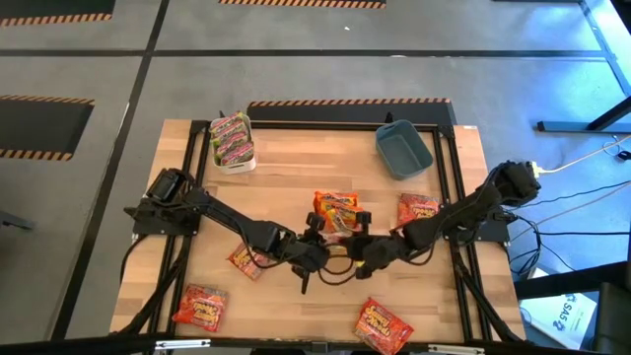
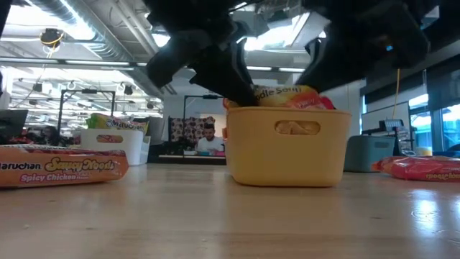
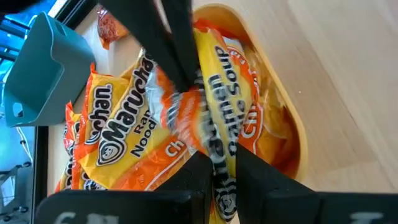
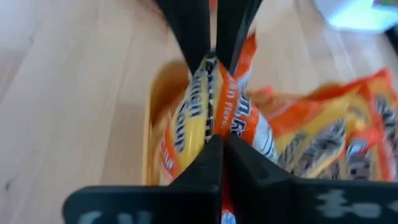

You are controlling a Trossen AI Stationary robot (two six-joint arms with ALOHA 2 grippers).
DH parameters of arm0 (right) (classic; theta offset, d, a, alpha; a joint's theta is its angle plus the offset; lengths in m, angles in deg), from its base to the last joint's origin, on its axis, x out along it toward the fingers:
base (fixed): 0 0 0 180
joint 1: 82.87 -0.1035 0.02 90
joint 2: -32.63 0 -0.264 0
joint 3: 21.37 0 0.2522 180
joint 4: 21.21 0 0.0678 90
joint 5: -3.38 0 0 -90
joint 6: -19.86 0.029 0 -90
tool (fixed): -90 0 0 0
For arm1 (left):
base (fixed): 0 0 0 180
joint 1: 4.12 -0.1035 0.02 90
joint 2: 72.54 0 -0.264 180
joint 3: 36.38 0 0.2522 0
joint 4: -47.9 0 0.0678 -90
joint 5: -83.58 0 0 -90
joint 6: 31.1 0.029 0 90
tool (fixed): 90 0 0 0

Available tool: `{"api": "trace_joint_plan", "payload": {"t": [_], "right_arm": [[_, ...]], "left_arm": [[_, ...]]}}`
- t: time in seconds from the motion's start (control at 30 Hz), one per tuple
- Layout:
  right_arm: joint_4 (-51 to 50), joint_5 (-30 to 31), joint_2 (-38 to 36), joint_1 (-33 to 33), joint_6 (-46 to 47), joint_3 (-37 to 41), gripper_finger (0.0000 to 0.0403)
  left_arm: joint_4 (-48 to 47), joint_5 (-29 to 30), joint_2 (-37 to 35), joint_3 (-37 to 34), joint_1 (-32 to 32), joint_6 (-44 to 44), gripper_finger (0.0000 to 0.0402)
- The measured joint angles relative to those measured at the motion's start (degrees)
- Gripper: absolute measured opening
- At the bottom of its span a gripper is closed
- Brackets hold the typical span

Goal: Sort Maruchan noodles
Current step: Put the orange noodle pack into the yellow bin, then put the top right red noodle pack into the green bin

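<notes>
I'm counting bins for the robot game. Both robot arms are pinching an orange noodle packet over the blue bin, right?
Not quite: the bin is yellow, not blue. The low view shows the orange-yellow Maruchan packet sticking out of the yellow bin. The blue bin sits apart at the table's far edge.

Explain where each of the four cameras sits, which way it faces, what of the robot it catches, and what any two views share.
High view: above the table, looking straight down; both arms meet over the yellow bin.
Low view: at tabletop height, looking level into the room; dark arms drop in above the bin.
Left wrist view: on the left arm, looking past the left gripper, shut on an orange-yellow packet.
Right wrist view: on the right arm; right gripper shut on the same packet.
Shared: both wrist views show that packet; the other two show the blue bin.
</notes>
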Motion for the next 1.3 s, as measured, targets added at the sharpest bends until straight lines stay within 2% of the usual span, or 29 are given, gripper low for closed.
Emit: {"api": "trace_joint_plan", "payload": {"t": [0.13, 0.3, 0.4, 0.57, 0.87, 0.97, 1.1, 1.2, 1.3], "right_arm": [[-4.47, 0.83, 1.3, -0.1, 3.36, -0.13, 0.0002], [-7.03, 1.11, 1.46, -0.12, 4.2, -0.07, 0.0002], [-8.13, 0.96, 1.46, -0.12, 4.96, -0.07, 0.0002], [-8.33, -0.23, 1.46, -0.12, 5.41, -0.04, 0.0002], [-11.22, 0.25, -2.28, -1.62, 5.32, -3.03, 0.0003], [-16.11, 1.27, -4.55, -2.64, 7.46, -4.58, 0.0003], [-21.35, 3.67, -7.54, -3.81, 12.11, -5.25, 0.0003], [-25.55, 4.06, -8.15, -4.52, 16.81, -5.25, 0.0003], [-28.29, 1.72, -7.99, -6.37, 19.58, -5.25, 0.0003]], "left_arm": [[0.21, -0.04, 0.0, 0.0, -0.09, -0.11, 0.0055], [-0.35, -0.04, 0.0, 0.0, 0.2, -1.93, 0.0101], [-0.87, 2.49, -0.53, -0.05, 1.55, -4.48, 0.0122], [-4.07, 7.51, -2.69, 0.48, 6.02, -6.09, 0.0127], [-12.64, 8.1, -7.22, -1.53, 11.32, -20.36, 0.0128], [-11.24, 9.55, -7.82, -4.58, 12.17, -23.37, 0.0128], [-4.54, 10.29, -7.8, -8.8, 12.12, -26.08, 0.0128], [0.71, 7.81, -7.75, -11.68, 11.52, -27.55, 0.0128], [4.21, 4.42, -7.72, -12.82, 11.47, -28.98, 0.0128]]}}
